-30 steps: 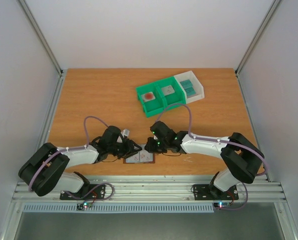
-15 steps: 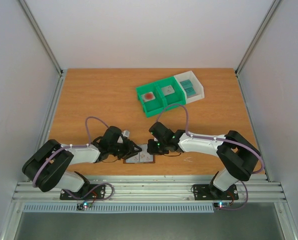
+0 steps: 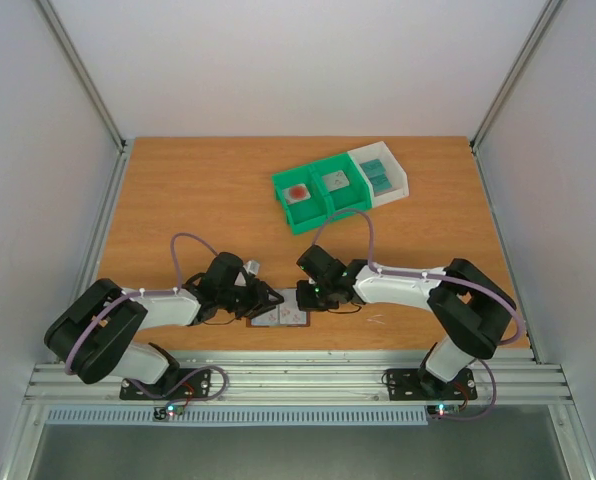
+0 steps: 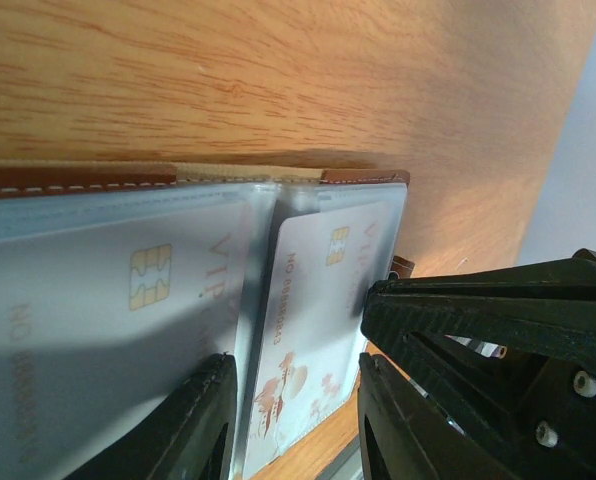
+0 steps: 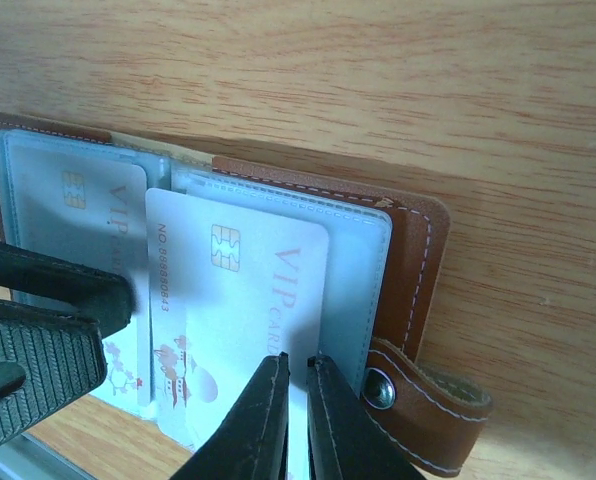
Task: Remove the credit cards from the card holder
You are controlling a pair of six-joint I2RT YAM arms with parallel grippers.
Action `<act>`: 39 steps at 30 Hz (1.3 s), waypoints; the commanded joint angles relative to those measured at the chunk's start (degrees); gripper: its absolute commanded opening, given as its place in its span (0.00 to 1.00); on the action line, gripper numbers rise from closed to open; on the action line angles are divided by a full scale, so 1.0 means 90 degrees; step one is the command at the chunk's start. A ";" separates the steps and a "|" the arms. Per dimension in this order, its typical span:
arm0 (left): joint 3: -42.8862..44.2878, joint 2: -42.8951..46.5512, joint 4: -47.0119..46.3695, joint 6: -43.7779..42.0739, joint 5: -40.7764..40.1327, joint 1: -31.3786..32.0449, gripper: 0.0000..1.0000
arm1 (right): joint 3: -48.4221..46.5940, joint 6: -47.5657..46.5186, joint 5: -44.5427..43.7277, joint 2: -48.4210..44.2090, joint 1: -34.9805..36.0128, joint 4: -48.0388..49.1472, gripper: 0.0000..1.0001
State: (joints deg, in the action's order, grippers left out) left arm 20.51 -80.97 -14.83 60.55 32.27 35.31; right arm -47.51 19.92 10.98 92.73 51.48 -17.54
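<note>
At lower centre of the top view, the left gripper (image 4: pixel 296 385), fingers apart, sits over the open card holder (image 5: pixel 413 260). A whitish card (image 5: pixel 238 295) pokes from its right pocket, under the nearly closed right gripper (image 5: pixel 296 378).

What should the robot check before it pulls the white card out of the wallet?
1. Wallet lying open on the table: ok.
2. White card poking partway out of its pocket: ok.
3. Right jaws shut on the white card's edge: not yet, the tips are only on its face.
4. Left jaws pressing the wallet down: cannot tell; they are open over it.
5. Second card tucked in its own pocket, out of the way: ok.
</note>
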 commanded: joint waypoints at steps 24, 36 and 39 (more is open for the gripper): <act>-0.0082 -0.0457 -0.0872 0.0147 0.0009 0.0090 0.24 | 0.0271 0.0140 0.0010 0.0156 0.0041 0.0152 0.04; -0.0092 -0.0448 -0.0873 0.0138 -0.0012 0.0093 0.01 | 0.0269 0.0149 -0.0029 0.0160 0.0033 0.0124 0.04; -0.0092 -0.0429 -0.0851 0.0109 -0.0004 0.0093 0.00 | 0.0269 0.0150 -0.0047 0.0157 0.0040 0.0108 0.04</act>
State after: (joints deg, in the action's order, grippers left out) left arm 20.23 -84.47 -20.01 62.46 32.58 35.81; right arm -46.33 20.73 11.49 93.76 51.48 -15.44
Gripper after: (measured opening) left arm 0.011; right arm 0.043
